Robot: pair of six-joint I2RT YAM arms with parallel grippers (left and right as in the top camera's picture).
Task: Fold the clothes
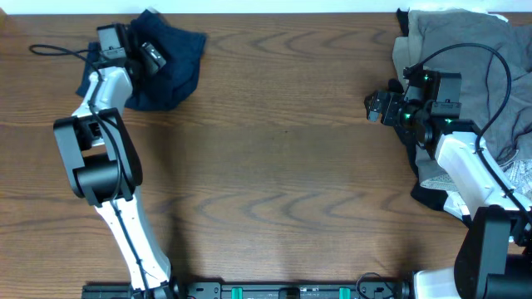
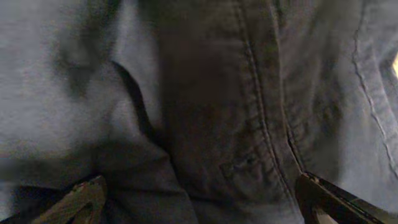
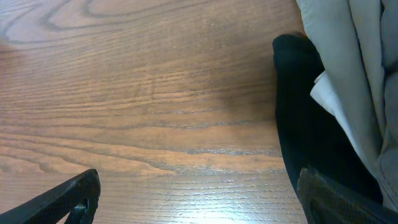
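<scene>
The dark navy blue shorts [image 1: 173, 60] lie bunched at the far left of the table. My left gripper [image 1: 150, 56] is down on them, open, its fingers spread on the cloth; the left wrist view shows a stitched seam of the shorts [image 2: 261, 124] filling the frame between the fingers [image 2: 199, 202]. My right gripper [image 1: 376, 106] is open and empty over bare wood, just left of the pile of other clothes [image 1: 465, 50]. The right wrist view shows its fingers [image 3: 199, 199] spread, with a black garment [image 3: 305, 124] beside the right finger.
The pile at the right edge holds grey and beige cloth [image 3: 354, 68], a black piece and a white-patterned piece [image 1: 515, 176]. A black cable [image 1: 58, 51] runs at the far left. Wooden table [image 1: 283, 166] spans the middle.
</scene>
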